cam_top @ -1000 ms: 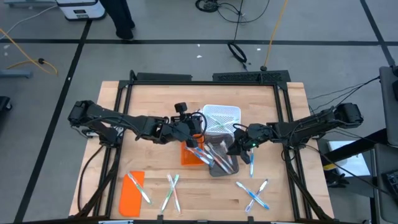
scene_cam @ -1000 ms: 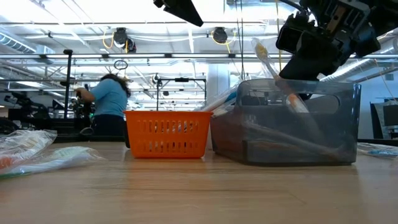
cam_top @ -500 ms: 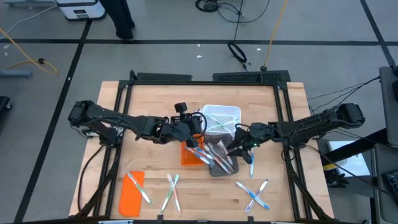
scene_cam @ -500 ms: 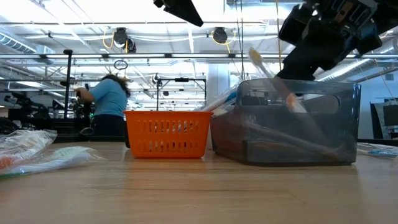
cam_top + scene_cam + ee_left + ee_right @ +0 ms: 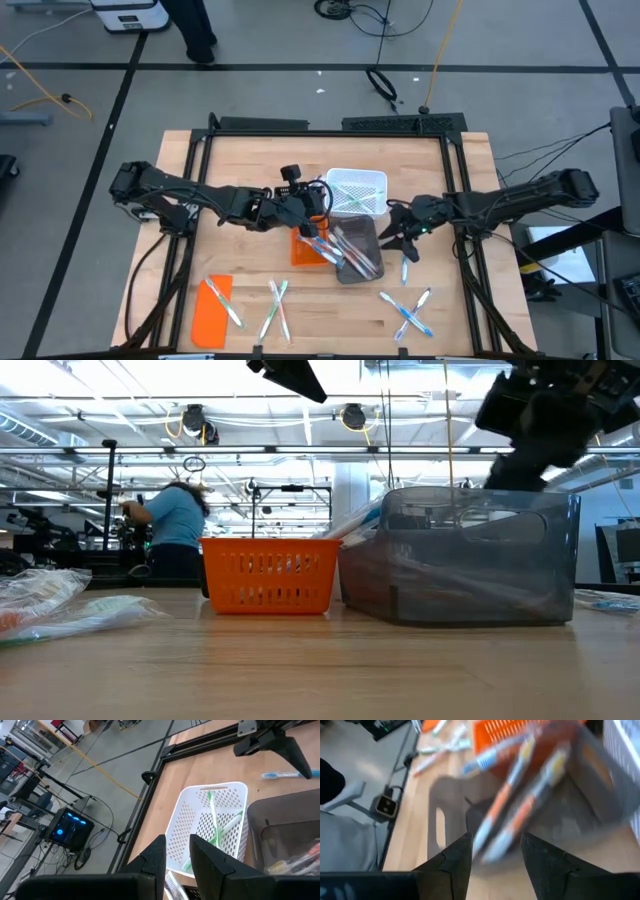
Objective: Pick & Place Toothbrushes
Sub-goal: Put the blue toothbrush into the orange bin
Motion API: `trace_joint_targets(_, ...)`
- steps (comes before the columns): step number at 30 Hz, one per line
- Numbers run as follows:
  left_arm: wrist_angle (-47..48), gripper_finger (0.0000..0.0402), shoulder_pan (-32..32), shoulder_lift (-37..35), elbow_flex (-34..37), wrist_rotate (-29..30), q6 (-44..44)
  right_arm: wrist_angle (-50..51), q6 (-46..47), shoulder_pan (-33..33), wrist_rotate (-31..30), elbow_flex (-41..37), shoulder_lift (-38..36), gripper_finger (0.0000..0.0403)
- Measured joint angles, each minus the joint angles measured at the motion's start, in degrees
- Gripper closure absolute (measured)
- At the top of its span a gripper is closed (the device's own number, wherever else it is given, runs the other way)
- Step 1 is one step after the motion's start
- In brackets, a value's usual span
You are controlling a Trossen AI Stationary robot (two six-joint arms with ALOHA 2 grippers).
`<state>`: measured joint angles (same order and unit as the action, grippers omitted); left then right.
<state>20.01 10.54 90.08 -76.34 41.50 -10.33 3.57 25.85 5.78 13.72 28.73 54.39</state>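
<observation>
Several toothbrushes [image 5: 350,248] lie slanted inside the grey bin [image 5: 480,500] at the table's middle; they show blurred in the right wrist view [image 5: 520,785]. My right gripper [image 5: 394,234] hangs open just right of the bin, with nothing between its fingers [image 5: 496,857]. My left gripper [image 5: 318,205] hovers open over the gap between the orange basket [image 5: 300,252] and the white basket [image 5: 357,188], holding nothing [image 5: 177,857]. Green toothbrushes [image 5: 212,815] lie in the white basket.
Loose toothbrushes lie on the table at the near middle [image 5: 276,306], near right [image 5: 406,312] and beside the bin [image 5: 405,268]. A flat orange lid [image 5: 212,310] lies near left. Plastic bags [image 5: 50,605] lie at the low view's left. A person [image 5: 175,525] stands in the room behind.
My right gripper has opened and let go of a toothbrush, which stuck up slanted over the bin's rim and has dropped into the grey bin. The gripper has then drawn back toward the table's right edge and risen a little.
</observation>
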Motion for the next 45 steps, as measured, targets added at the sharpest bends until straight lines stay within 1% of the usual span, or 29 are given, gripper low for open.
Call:
trace_joint_targets(7, -0.02, 0.0314, -0.01, 0.0, 0.0, 0.0, 0.09, 11.98, 7.34, 2.22, -0.02, 0.0, -3.99, 0.0239)
trace_joint_targets(12, -0.02, 0.0314, 0.0, 0.01, 0.0, 0.0, 0.12, 23.37, 14.26, 2.65, -0.26, 0.0, -4.85, 0.0238)
trace_joint_targets(14, -0.02, 0.0314, -0.02, 0.01, 0.0, 0.0, 0.12, 26.05, 17.03, 2.63, -0.52, 0.0, -4.85, 0.0238)
trace_joint_targets(16, -0.02, 0.0314, -0.02, 0.02, 0.0, 0.0, 0.13, 27.11, 18.87, 2.65, -1.99, 0.0, -4.85, 0.0238)
trace_joint_targets(21, -0.02, 0.0314, -0.01, 0.02, 0.0, 0.0, 0.13, 28.43, 22.14, 2.61, -7.72, -0.01, -4.84, 0.0238)
trace_joint_targets(24, -0.02, 0.0314, -0.02, 0.02, 0.0, 0.0, 0.13, 29.28, 24.03, 2.58, -9.29, -0.78, -4.83, 0.0238)
trace_joint_targets(27, -0.02, 0.0314, -0.02, 0.02, 0.0, 0.0, 0.13, 28.82, 26.55, 2.58, -9.42, -2.97, -4.83, 0.0238)
trace_joint_targets(30, -0.04, 0.0314, -0.01, 0.02, 0.0, 0.0, 0.11, 26.11, 29.01, 2.58, -9.42, -6.3, -4.8, 0.0238)
trace_joint_targets(37, -0.04, 0.0314, -0.02, 0.02, 0.0, 0.0, 0.11, 15.36, 30.51, 2.58, -9.18, -11.26, -4.82, 0.0238)
trace_joint_targets(42, -0.04, 0.0314, -0.02, 0.02, 0.0, 0.0, 0.11, 14.09, 30.8, 2.58, -9.57, -12.94, -4.92, 0.0238)
trace_joint_targets(45, -0.04, 0.0314, -0.02, 0.02, 0.0, 0.0, 0.11, 13.97, 32.18, 2.58, -10.78, -13.75, -5.0, 0.0244)
